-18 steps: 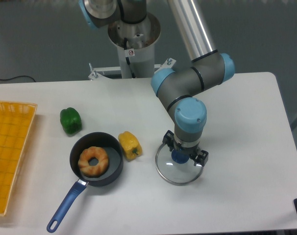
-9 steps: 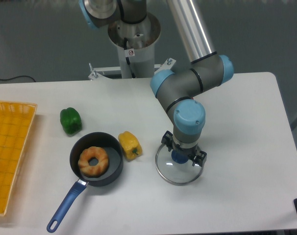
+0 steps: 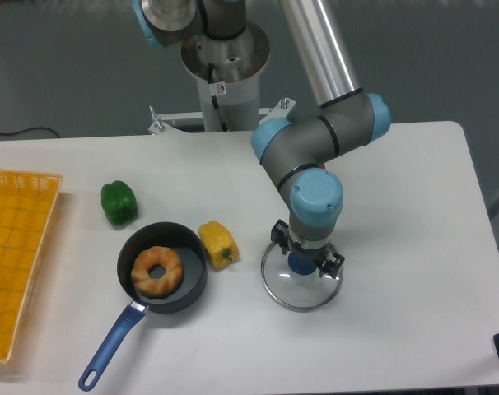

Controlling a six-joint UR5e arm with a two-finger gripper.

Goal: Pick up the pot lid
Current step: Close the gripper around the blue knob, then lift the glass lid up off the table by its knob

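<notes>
- Over the pot lid [image 3: 299,293], we list one gripper [image 3: 306,248], pointed downward, fingers parted about the blue knob [image 3: 300,265].
- On the white table [image 3: 406,329], we record the lid, flat, knob upward.

The UR5e arm [image 3: 233,49] enters at the top edge of the frame. Its wrist [image 3: 307,148] is positioned right of centre. The two-finger gripper [image 3: 306,247] is directed downward, below the wrist. Its fingers [image 3: 331,262] are spread, one to each side, with a gap between them.
</notes>
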